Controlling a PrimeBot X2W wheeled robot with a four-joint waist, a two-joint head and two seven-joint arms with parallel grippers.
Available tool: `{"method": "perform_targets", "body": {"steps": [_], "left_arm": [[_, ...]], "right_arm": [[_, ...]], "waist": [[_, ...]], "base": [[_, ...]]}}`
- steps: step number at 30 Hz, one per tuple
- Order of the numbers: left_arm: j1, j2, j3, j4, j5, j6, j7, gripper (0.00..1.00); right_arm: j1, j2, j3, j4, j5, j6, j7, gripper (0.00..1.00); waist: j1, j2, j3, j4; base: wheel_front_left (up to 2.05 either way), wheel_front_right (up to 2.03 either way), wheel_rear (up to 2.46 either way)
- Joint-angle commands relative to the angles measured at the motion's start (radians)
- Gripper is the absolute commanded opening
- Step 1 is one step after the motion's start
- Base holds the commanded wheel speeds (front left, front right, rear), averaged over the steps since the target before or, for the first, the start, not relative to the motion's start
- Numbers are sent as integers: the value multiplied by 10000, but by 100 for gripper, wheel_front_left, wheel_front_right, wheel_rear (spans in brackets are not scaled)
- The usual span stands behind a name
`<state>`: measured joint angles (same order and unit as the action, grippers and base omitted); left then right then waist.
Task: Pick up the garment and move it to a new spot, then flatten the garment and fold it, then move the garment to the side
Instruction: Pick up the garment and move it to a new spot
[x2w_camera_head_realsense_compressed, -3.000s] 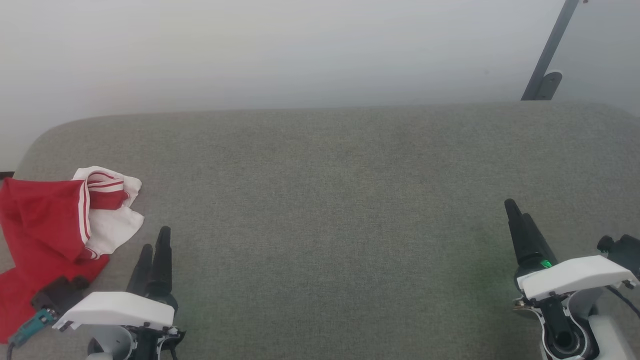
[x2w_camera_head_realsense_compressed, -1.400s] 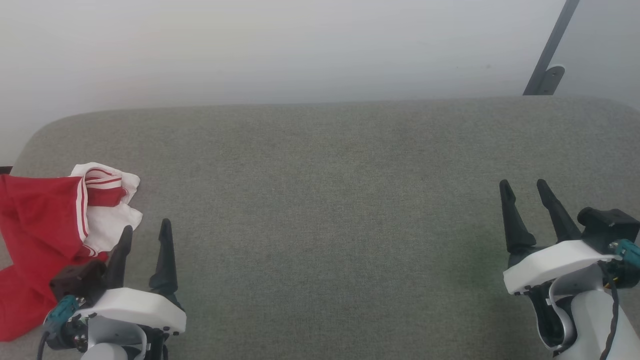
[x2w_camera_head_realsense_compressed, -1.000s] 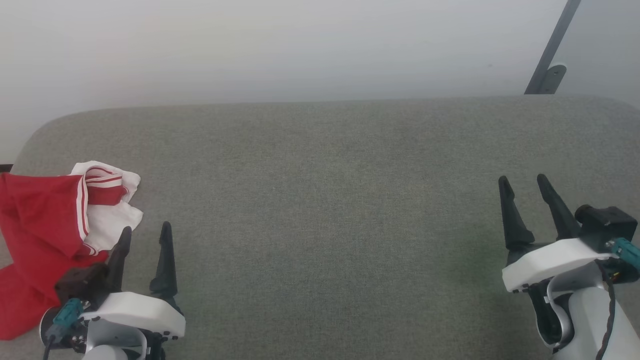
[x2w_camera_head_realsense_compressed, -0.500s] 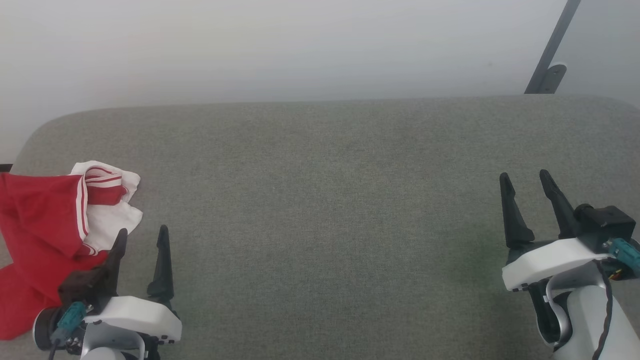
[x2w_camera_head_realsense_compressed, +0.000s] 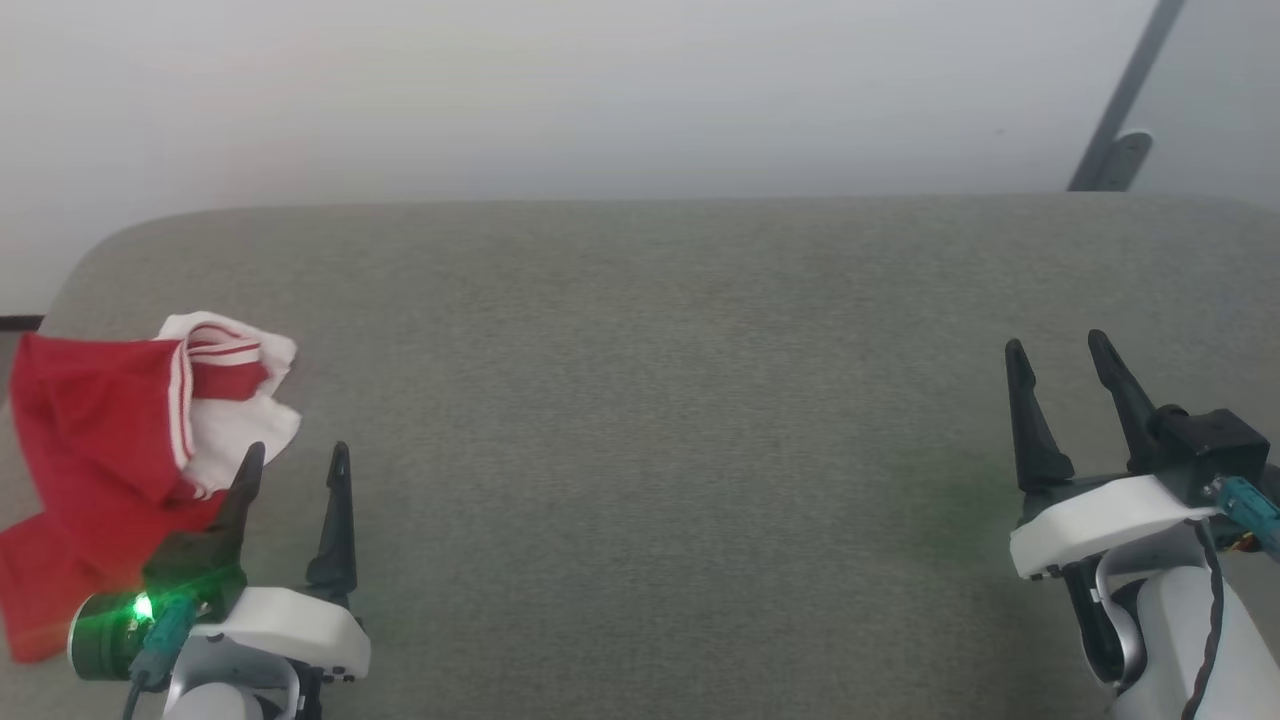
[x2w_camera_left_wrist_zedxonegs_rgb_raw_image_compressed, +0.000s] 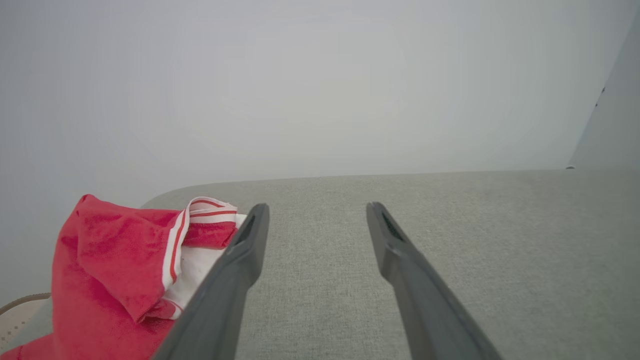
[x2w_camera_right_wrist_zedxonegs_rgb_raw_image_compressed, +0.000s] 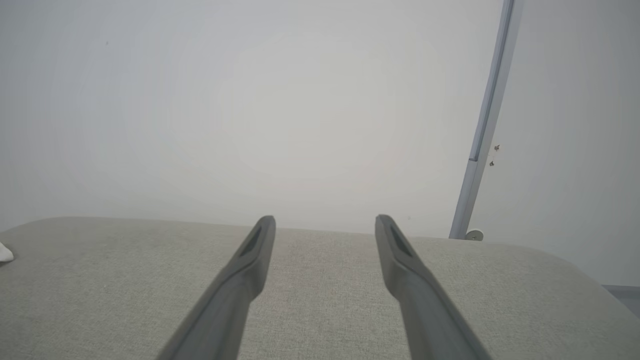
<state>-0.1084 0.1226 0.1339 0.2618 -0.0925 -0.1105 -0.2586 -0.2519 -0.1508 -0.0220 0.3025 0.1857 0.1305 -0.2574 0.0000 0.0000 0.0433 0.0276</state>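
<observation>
A plain pale wall rises behind a grey fabric-covered tabletop with rounded corners. The garment, a red jersey with striped trim and its white inside showing, lies crumpled at the tabletop's left edge. My left jaws stand open and empty just beside it, with the heap to their left. One finger overlaps its edge; I cannot tell whether they touch. The heap's long axis runs roughly front to back, alongside those jaws. My right jaws, also open and empty, sit well apart at the right, so I judge the pickup falls to the left arm.
</observation>
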Motion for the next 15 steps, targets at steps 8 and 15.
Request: {"method": "perform_targets", "body": {"steps": [8, 15], "left_arm": [[-242, -155, 301, 307, 196, 77, -82, 100], [-28, -328, 474, 304, 162, 169, -82, 100]], "right_arm": [[-130, -133, 367, 149, -1, 4, -93, 100], [-106, -258, 754, 187, 182, 4, -93, 100]], "waist": [[0, 0, 39, 1287], [0, 0, 23, 2703]], "base": [[0, 0, 0], [0, 0, 0]]}}
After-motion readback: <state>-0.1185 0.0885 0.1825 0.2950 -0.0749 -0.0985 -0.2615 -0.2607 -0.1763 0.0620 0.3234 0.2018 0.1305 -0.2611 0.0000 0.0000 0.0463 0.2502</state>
